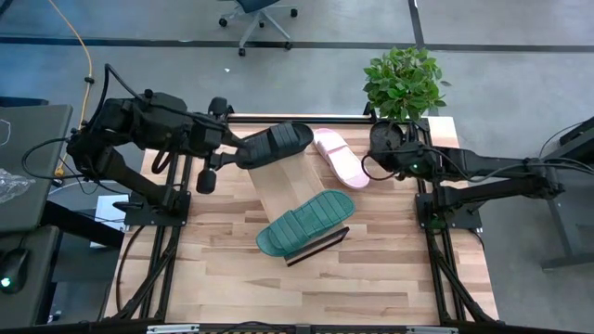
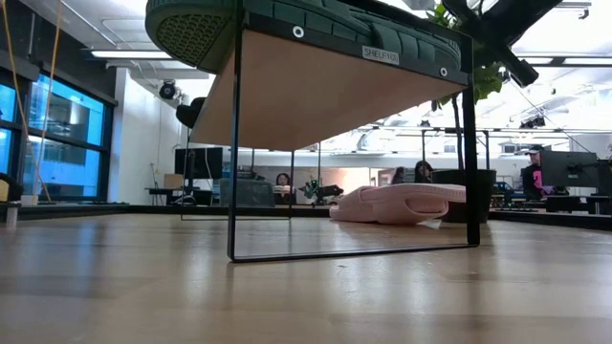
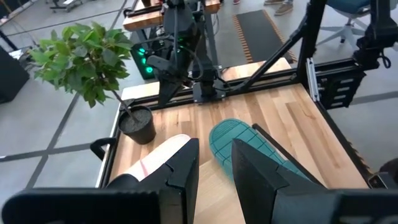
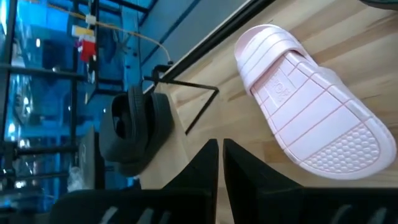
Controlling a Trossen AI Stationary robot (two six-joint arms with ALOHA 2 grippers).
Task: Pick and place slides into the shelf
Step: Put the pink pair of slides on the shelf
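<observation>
The black slide [image 1: 275,144] hangs over the far end of the shelf [image 1: 278,181], resting on the board; the high view shows the left claw part open and empty above the slide's near-left part, with the toe pointing to the right. In the right wrist view the black slide [image 4: 134,130] sits at the shelf's end beside the thin dark rail [image 4: 186,102].

The green slide [image 1: 304,223] lies across the shelf's near end, its sole down, partly overhanging the board. In the low view the green slide [image 2: 287,24] rests on top of the raised board [image 2: 325,96], which stands on a thin black frame. The left wrist view shows the green slide [image 3: 245,146] just past the claw's own dark fingers [image 3: 180,180].

The pink slide [image 1: 340,156] lies sole down on the counter [image 1: 371,269], just to the right of the shelf's far end and not on it. In the right wrist view the pink slide [image 4: 311,118] fills much of the picture, its grooved footbed facing up.

The right claw [image 1: 376,167] hovers just beside the pink slide's right edge, near the potted plant [image 1: 404,83]; its two fingers [image 4: 199,174] are nearly together with only a narrow gap, gripping nothing.

Beyond the counter, people sit at desks in the room behind.
</observation>
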